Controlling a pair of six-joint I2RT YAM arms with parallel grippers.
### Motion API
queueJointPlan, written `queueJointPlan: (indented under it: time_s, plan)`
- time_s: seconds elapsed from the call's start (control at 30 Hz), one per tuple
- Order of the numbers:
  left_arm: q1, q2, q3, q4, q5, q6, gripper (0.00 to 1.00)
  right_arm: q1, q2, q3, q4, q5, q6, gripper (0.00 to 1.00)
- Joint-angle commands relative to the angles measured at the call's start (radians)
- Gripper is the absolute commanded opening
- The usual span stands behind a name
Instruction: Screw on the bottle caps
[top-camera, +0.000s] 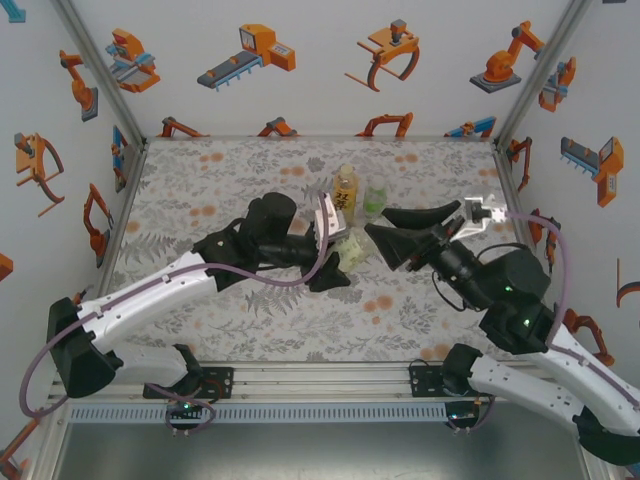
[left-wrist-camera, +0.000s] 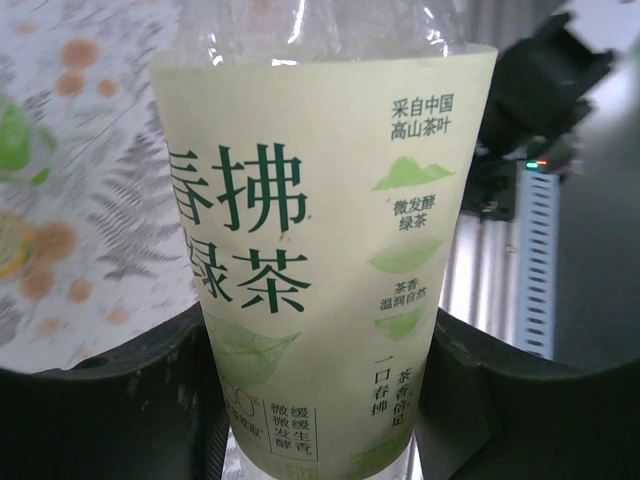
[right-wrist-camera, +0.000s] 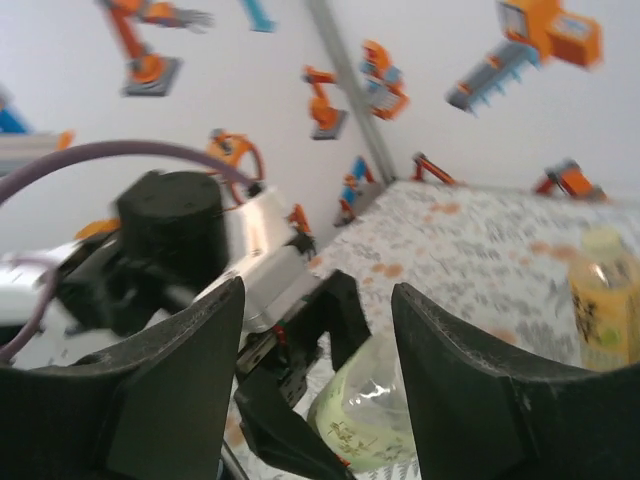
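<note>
Apparently unfinished: left gripper (top-camera: 345, 256) is pinching the clear green-labelled plastic bottle (left-wrist-camera: 320, 250); right gripper (right-wrist-camera: 318, 292), at its three o'clock, is hanging spread.

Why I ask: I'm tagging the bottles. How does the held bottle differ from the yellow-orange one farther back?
The held bottle is clear with a pale green label; the yellow-orange bottle is tinted yellow-orange. The held bottle is clamped in the jaws of the left gripper; the yellow-orange bottle stands upright on the table, untouched. Both are small plastic drink bottles.
</note>
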Motion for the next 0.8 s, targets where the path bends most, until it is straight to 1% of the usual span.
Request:
queueJointPlan:
  time_s: [0.0,0.1,0.17,0.23,0.3,0.43,0.53,0.6,0.67,0.77]
  plan:
    - [-0.006,-0.058,-0.019,0.126,0.323,0.053,0.0,0.004,-0.016,0.004,0.077,-0.312,-0.157,0.57]
    - [-0.013,-0.061,-0.02,0.159,0.457,0.065,0.0,0.004,-0.014,0.007,0.116,-0.526,-0.191,0.6]
    - [-0.017,-0.054,-0.006,0.153,0.542,0.074,0.0,0.004,0.0,0.007,0.158,-0.636,-0.193,0.62]
    - [-0.021,-0.043,0.008,0.131,0.63,0.102,0.0,0.004,0.018,0.004,0.208,-0.711,-0.173,0.62]
    - [-0.028,-0.042,0.009,0.136,0.644,0.109,0.0,0.004,0.033,-0.004,0.262,-0.752,-0.142,0.6]
    - [-0.034,-0.048,0.005,0.13,0.643,0.126,0.0,0.004,0.051,-0.023,0.353,-0.786,-0.097,0.54]
    - [-0.033,-0.047,0.011,0.115,0.639,0.127,0.0,0.004,0.052,-0.022,0.344,-0.773,-0.096,0.46]
    - [-0.036,-0.048,0.009,0.115,0.644,0.136,0.0,0.005,0.052,-0.021,0.322,-0.774,-0.101,0.43]
    - [-0.039,-0.046,0.01,0.116,0.64,0.134,0.0,0.004,0.054,-0.019,0.306,-0.768,-0.103,0.35]
    - [-0.041,-0.045,0.018,0.099,0.638,0.148,0.0,0.005,0.061,-0.016,0.301,-0.773,-0.102,0.19]
